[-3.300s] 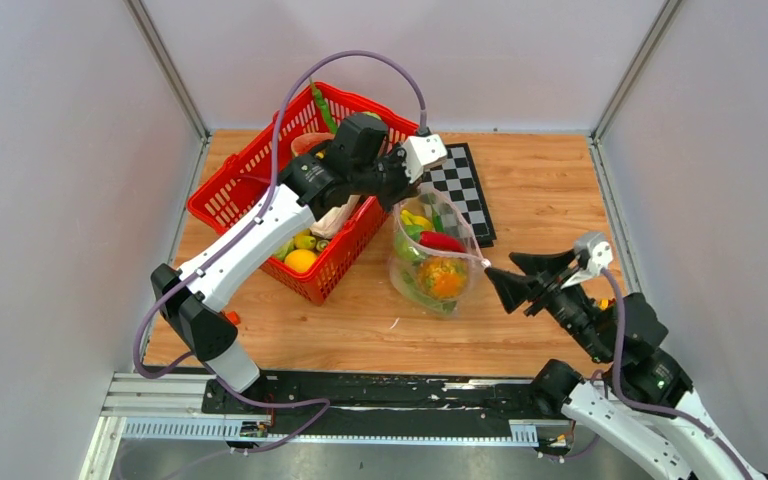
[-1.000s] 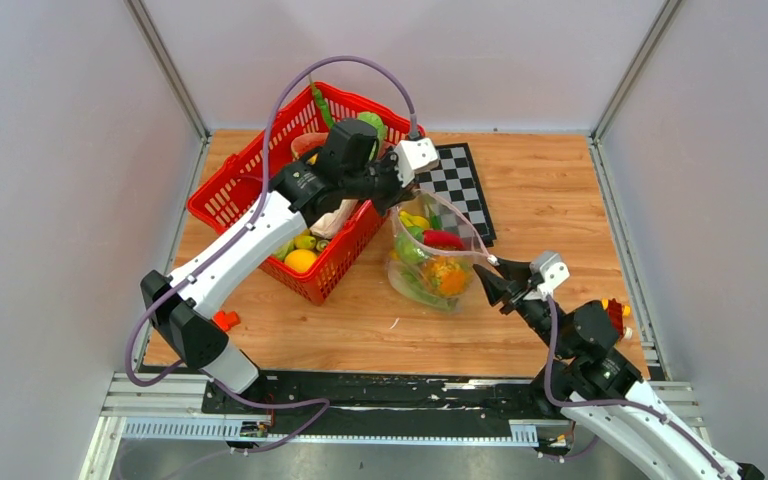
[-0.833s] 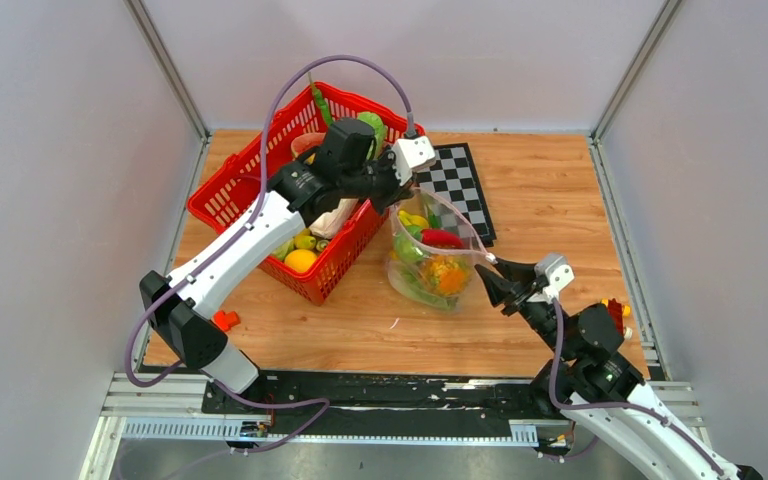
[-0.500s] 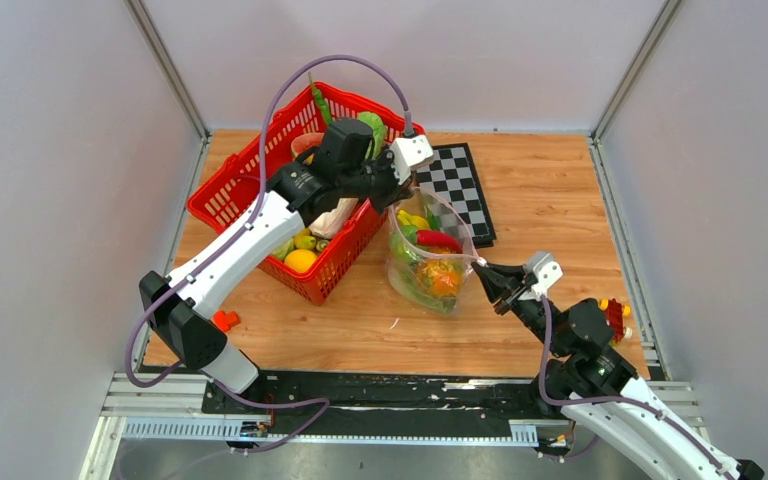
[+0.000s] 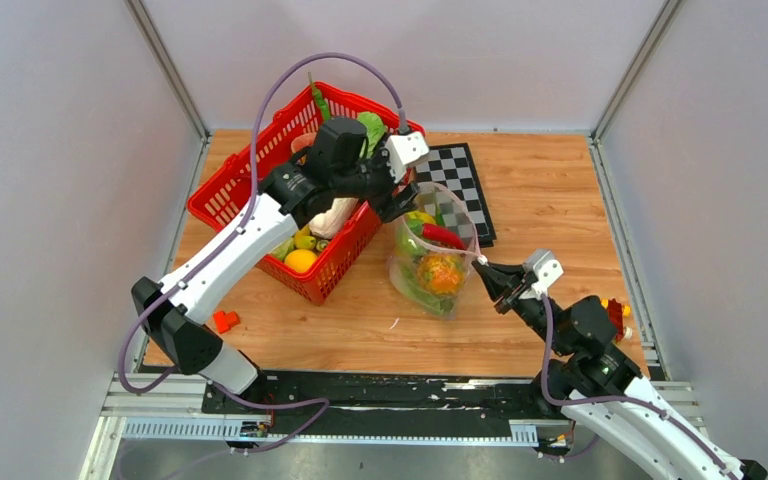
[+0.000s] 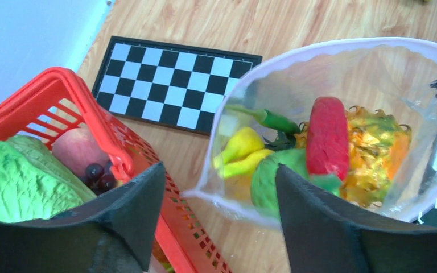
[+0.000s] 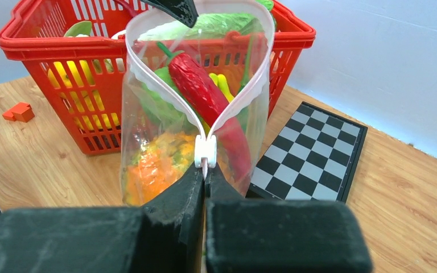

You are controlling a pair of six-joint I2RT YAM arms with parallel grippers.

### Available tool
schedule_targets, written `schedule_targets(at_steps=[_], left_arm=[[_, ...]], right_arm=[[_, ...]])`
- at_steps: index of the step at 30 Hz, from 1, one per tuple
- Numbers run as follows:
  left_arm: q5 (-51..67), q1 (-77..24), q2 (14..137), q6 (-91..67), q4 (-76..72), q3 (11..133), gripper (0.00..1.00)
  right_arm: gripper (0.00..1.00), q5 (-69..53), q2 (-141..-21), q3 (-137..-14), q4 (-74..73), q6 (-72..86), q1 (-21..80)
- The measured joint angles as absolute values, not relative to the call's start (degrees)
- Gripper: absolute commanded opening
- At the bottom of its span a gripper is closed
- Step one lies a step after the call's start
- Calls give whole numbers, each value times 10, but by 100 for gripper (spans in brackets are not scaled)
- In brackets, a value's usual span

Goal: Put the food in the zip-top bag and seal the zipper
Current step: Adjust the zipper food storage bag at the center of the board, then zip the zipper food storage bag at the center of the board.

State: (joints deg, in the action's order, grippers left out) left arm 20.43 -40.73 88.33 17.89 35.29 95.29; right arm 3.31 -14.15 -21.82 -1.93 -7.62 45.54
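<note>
Zip-top bag (image 5: 430, 268) stands mid-surface, just right of red basket (image 7: 62, 52). It's thin, crinkly film w/ a light load, prob. floppy, so best held by the stiffer zipper (image 7: 205, 151), not the walls. Inside: chilli (image 7: 196, 88), bananas (image 6: 242, 149), orange piece (image 6: 384, 145), greens. Mouth gapes. Right claw (image 7: 203, 173) is pressed together on the zipper's near end; left claw (image 6: 219, 193) is spread astride the far rim. Basket holds lettuce (image 6: 17, 182) and fruit.

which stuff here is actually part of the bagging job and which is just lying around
Job: zip-top bag, zipper, red chilli and other food inside, right claw pinching the zipper.
Lying about: red basket, checkerboard, orange block.
</note>
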Motion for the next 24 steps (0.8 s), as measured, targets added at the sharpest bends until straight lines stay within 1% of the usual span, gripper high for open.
schedule_targets(at_steps=[3, 8, 10, 13, 17, 21, 24], left_arm=[[208, -407, 865, 183, 353, 953, 86], [259, -410, 826, 189, 336, 961, 82], [287, -423, 811, 206, 326, 961, 82], [330, -455, 805, 248, 319, 962, 84], [374, -493, 823, 325, 339, 974, 86], [385, -520, 857, 405, 374, 1001, 86], [385, -545, 886, 469, 408, 1023, 82]], right_arm=[[0, 31, -157, -245, -42, -77, 455], [0, 19, -171, -277, -76, -82, 455], [0, 9, -177, -288, -89, -85, 456], [0, -6, -184, -297, -100, -91, 455], [0, -25, -192, -304, -107, -95, 456], [0, -36, -199, -315, -117, -98, 455], [0, -37, -200, -319, -124, -102, 455]])
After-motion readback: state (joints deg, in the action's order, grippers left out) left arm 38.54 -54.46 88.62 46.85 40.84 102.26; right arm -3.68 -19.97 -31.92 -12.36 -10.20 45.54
